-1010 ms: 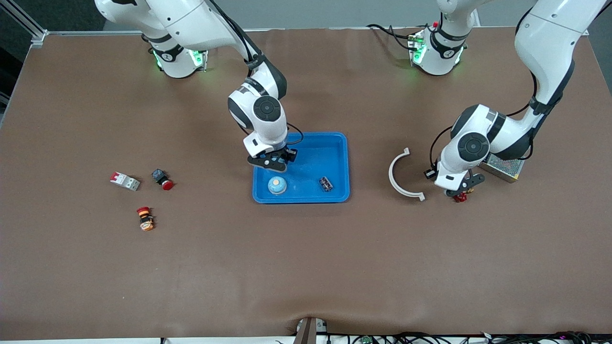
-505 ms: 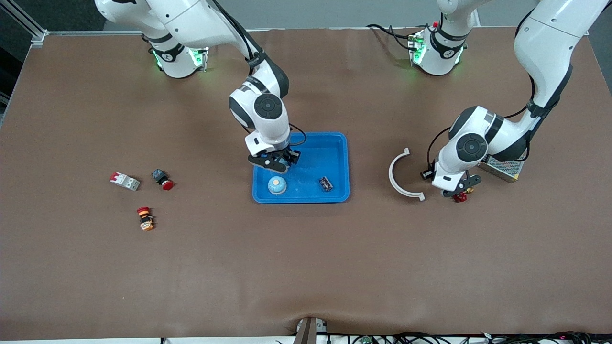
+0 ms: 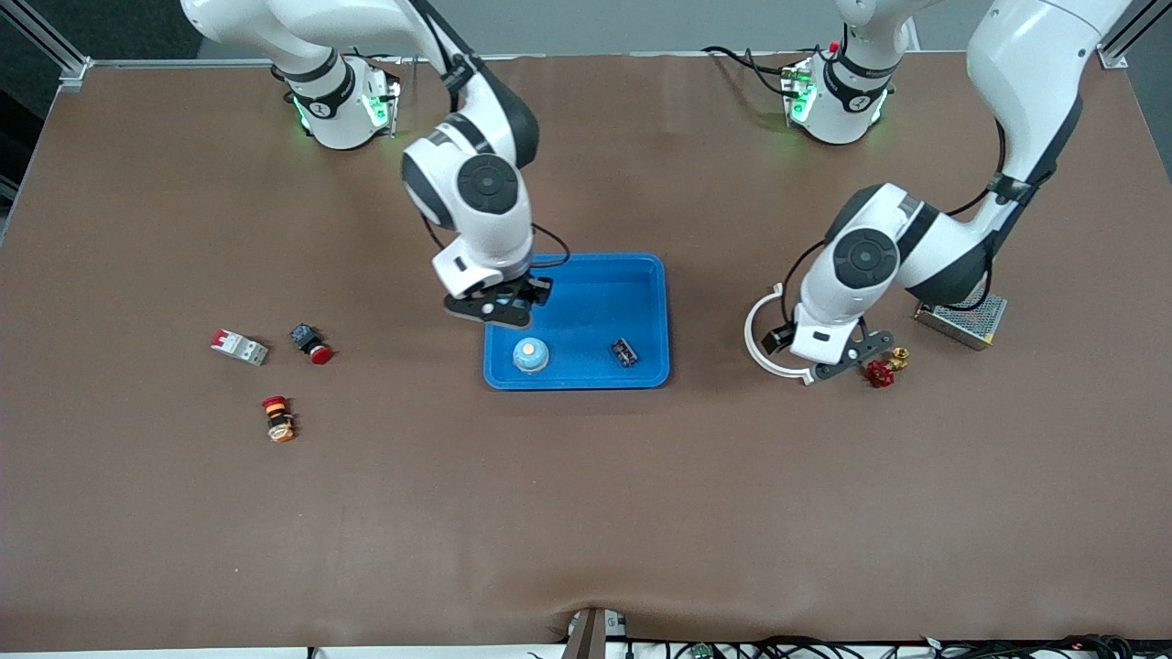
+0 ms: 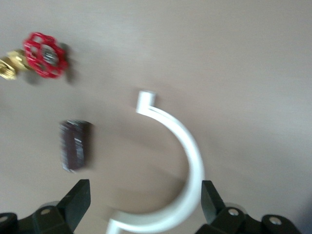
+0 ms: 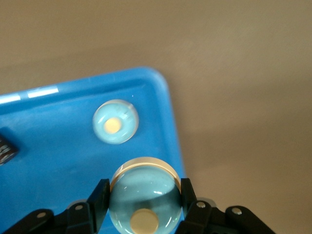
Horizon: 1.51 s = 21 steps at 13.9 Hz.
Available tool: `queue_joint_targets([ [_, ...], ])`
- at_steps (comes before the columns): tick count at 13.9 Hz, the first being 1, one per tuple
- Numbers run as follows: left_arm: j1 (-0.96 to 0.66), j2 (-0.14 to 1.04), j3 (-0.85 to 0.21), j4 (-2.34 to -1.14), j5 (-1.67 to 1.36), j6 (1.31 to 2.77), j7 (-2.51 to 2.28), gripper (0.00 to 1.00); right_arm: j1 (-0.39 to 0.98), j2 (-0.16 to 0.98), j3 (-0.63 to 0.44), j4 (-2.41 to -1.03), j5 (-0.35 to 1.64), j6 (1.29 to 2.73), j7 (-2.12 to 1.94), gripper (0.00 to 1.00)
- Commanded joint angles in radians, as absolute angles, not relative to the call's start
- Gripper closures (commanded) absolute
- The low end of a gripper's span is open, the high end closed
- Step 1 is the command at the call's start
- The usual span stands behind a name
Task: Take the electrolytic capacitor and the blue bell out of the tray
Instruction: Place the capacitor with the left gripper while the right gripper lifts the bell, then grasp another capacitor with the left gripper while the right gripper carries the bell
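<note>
Extraction of the blue bell is the step in hand. In the front view the right end effector [image 3: 495,309] hangs over the nine o'clock rim of the tray [image 3: 609,293]. A second bell [image 3: 531,354] sits inside at the tray's seven o'clock corner and a small black part [image 3: 624,352] at five o'clock. The left end effector [image 3: 838,359] hovers over the white curved bracket [image 3: 762,339], at nine o'clock from the red valve [image 3: 881,372].

The left wrist view shows its fingers spread and empty. A dark ribbed cylinder [image 4: 74,145] lies free on the tabletop [image 4: 243,58] beside the bracket, probably the capacitor, already out.

The right wrist view shows the fingers pinching the blue bell [image 5: 144,187] above the tray's corner. The next move, I judge, calls for carrying it clear of the rim, then setting it down on open tabletop.
</note>
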State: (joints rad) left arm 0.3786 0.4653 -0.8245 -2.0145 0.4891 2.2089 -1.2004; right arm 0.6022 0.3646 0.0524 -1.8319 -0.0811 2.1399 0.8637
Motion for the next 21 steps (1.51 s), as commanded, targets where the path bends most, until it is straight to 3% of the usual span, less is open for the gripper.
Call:
queue_joint_targets([
  [1,0.260,0.541,-0.824,-1.887,0.456,2.177,-1.323,0.00,0.516,0.234,0.064,-1.971,-0.089,2.146,0.708,1.00],
  [4,0.137,0.638,-0.810,-1.760,0.468,2.177,-1.429,0.00,0.424,0.132,0.064,-2.089,-0.089,2.148,0.530,1.00],
  [8,-0.049,0.709,-0.704,-1.638,0.462,2.178,-1.502,0.17,0.315,0.011,0.063,-2.216,-0.089,2.149,0.321,1.00],
  [11,-0.144,0.742,-0.637,-1.591,0.457,2.180,-1.557,0.18,0.237,-0.055,0.061,-2.281,-0.089,2.148,0.183,1.00],
  [17,-0.209,0.827,-0.630,-1.519,0.465,2.192,-1.595,0.22,-0.012,-0.091,0.061,-2.333,-0.089,2.161,-0.199,1.00],
  [21,-0.285,0.850,-0.545,-1.519,0.459,2.227,-1.598,0.29,-0.106,-0.089,0.060,-2.358,-0.090,2.207,-0.339,1.00],
])
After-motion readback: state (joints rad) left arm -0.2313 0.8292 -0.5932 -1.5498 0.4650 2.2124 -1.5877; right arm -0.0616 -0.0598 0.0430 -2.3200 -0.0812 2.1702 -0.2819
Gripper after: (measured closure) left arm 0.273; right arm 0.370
